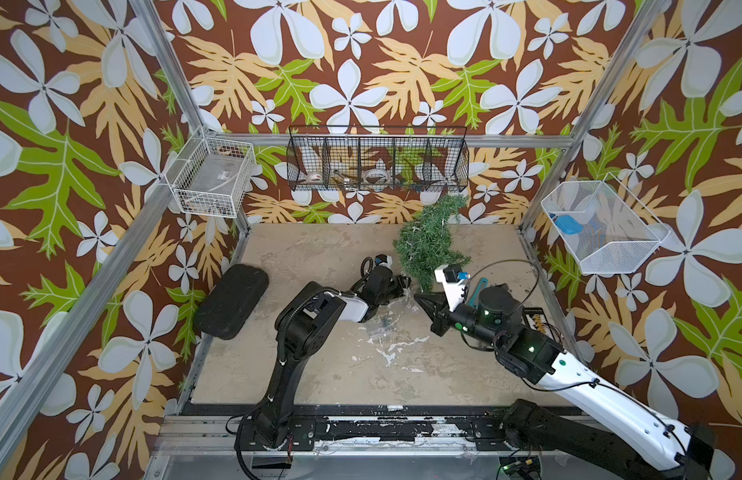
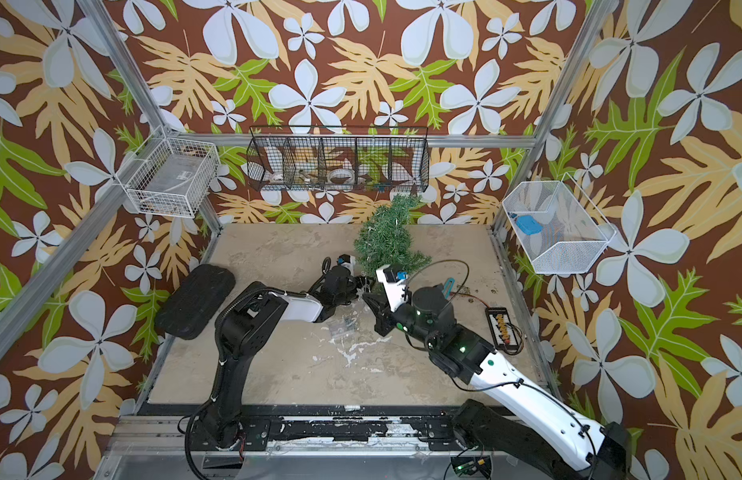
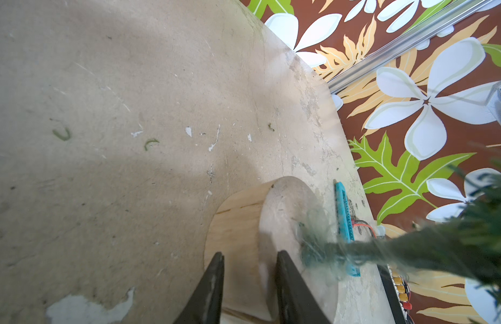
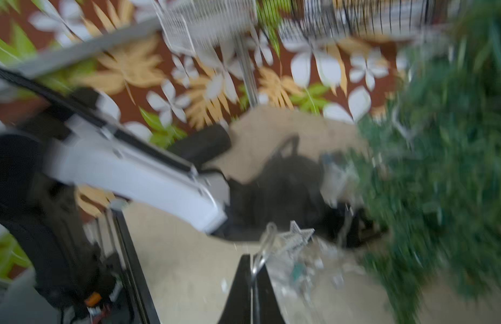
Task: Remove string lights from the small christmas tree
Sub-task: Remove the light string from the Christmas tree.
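Two end effectors are engaged at the foot of the small christmas tree point(image 1: 427, 245), which is held tilted over the desk point(image 1: 319, 257), its bent tip leaning toward the back wall.

The left end effector point(image 3: 250, 254) is set at a narrow gap and is clamped across the edge of the tree's round wooden base point(image 3: 238, 224). The base is seen turned up on its side, not standing flat.

The right end effector point(image 4: 253, 256) is closed tight on a thin silvery wire of the string lights point(image 4: 288, 246), just beside the lowest branches of the tree. A loose bunch of wire and clear bulbs is seen hanging there. More clear material is seen on the desk in front of the tree, between the two arms; whether the battery box is among it cannot be told.

The task is judged to be well advanced but not finished. Much of the strand appears to be off the branches already. A few pale glints are noted among the needles, so some wire is probably left to be drawn free. The right wrist view is too blurred to confirm this.
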`<state>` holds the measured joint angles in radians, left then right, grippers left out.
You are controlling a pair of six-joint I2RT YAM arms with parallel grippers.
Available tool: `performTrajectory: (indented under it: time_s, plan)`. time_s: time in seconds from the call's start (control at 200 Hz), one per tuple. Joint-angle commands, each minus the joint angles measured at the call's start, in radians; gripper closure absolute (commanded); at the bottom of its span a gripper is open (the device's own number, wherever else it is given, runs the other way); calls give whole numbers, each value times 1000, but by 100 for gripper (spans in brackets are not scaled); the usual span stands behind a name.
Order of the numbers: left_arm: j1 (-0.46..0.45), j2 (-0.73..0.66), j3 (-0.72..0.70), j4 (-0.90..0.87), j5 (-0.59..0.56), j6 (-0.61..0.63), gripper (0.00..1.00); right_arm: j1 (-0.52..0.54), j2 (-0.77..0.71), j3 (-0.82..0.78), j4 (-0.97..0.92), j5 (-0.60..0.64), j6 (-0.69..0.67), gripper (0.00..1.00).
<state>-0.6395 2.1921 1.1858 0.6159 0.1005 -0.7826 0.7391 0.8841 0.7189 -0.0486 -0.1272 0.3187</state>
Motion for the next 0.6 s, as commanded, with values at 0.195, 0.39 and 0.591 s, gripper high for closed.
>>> performTrajectory:
  time_s: [0.195, 0.39, 0.591]
  plan:
    - [0, 14, -29, -374, -35, 33, 68, -36, 66, -57, 201, 151, 64, 100]
    - [0, 12, -31, -370, -36, 26, 68, -47, 265, 124, 194, 283, 47, 100]
    - [1, 9, -30, -370, -38, 31, 68, -107, 407, 231, 205, 221, 64, 100]
